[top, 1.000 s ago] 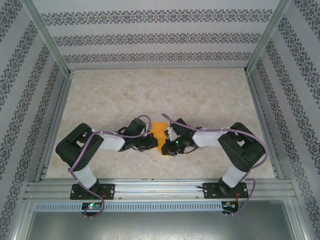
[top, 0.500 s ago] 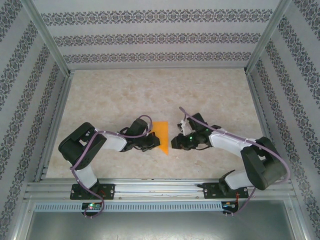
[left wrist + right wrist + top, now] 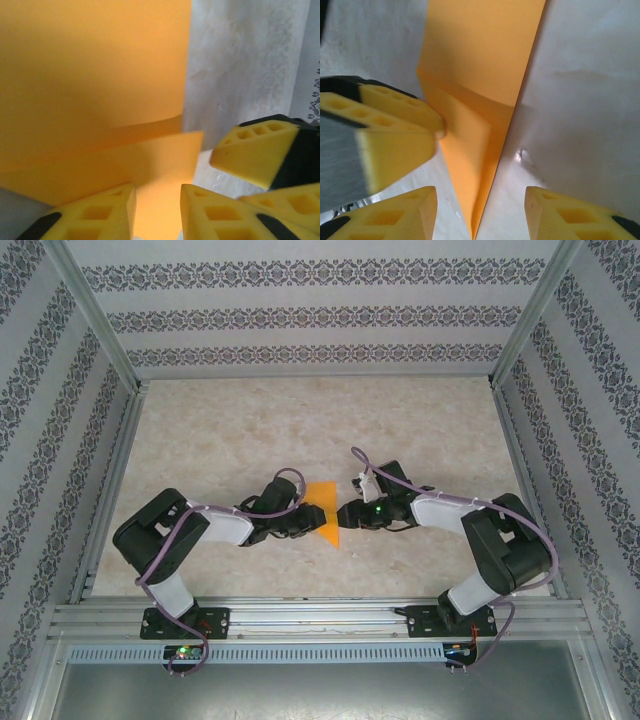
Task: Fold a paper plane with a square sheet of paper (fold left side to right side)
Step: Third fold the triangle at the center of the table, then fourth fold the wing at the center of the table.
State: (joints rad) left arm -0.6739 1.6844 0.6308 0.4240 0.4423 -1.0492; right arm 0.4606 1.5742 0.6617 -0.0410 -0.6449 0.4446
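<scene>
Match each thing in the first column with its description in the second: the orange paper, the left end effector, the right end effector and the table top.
Column one:
1. orange paper
2. left end effector
3. right end effector
4. table top

Column two:
A. pale and marbled
B. open, at the paper's right edge
C. folded, narrowing to a point at its near end
D. open, at the paper's left edge

Pairs: 1-C, 2-D, 3-B, 4-A
</scene>
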